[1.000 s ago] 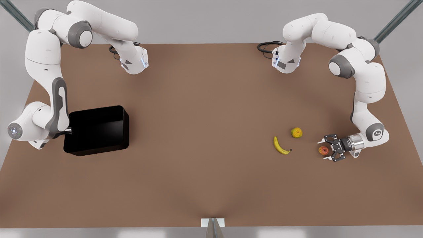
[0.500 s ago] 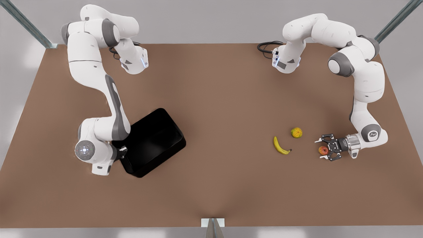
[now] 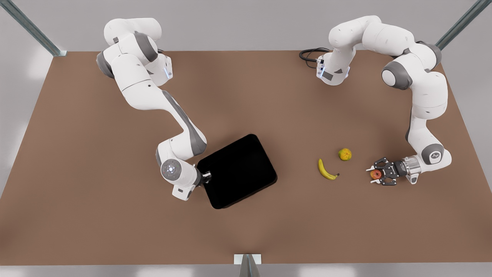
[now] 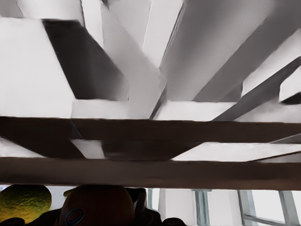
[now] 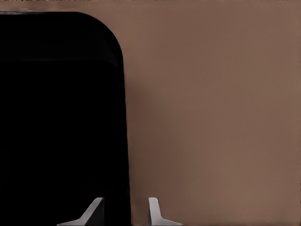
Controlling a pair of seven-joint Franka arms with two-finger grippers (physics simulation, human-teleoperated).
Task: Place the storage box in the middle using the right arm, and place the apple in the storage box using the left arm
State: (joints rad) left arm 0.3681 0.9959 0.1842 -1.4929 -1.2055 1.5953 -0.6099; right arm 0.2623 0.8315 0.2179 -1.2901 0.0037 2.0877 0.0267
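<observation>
— Looking at the big brown table point(image 3: 77, 215) first. Spot the storage box point(image 3: 238, 171)?

— Yes! Black, wide, with low walls and round corners. Sitting close to the table's middle, maybe a tiny bit toward the front view's left. Turned crooked against the table's edges, too.

— Held by what?

— By the right gripper point(image 3: 206, 177), pinching the box's wall at the end toward the front view's left. One of its fingers point(image 5: 155, 212) outside the wall, the other inside, clamped on the thin edge.

— So how to do this bit well?

— Probably like this: hold tight on that wall, go slow, and stop right at the table's middle. Maybe turn the box straight too. Set down flat before letting go. No jerking, or that thin wall could slip out.

— And the small stuff?

— A yellow banana point(image 3: 326, 170) and a round yellow-green fruit point(image 3: 345, 154), lying on the table toward the front view's right. Not for picking!

— And the apple point(image 3: 376, 174)?

— Smallest of all. Red-orange and round, on the table farther to the front view's right, past the banana. Tucked right inside the left gripper point(image 3: 371, 175). Squeezed yet or just sitting in there? Cannot tell.

— Best plan there?

— Likely wait for the box, then lift the apple and carry it high over the banana.
</observation>
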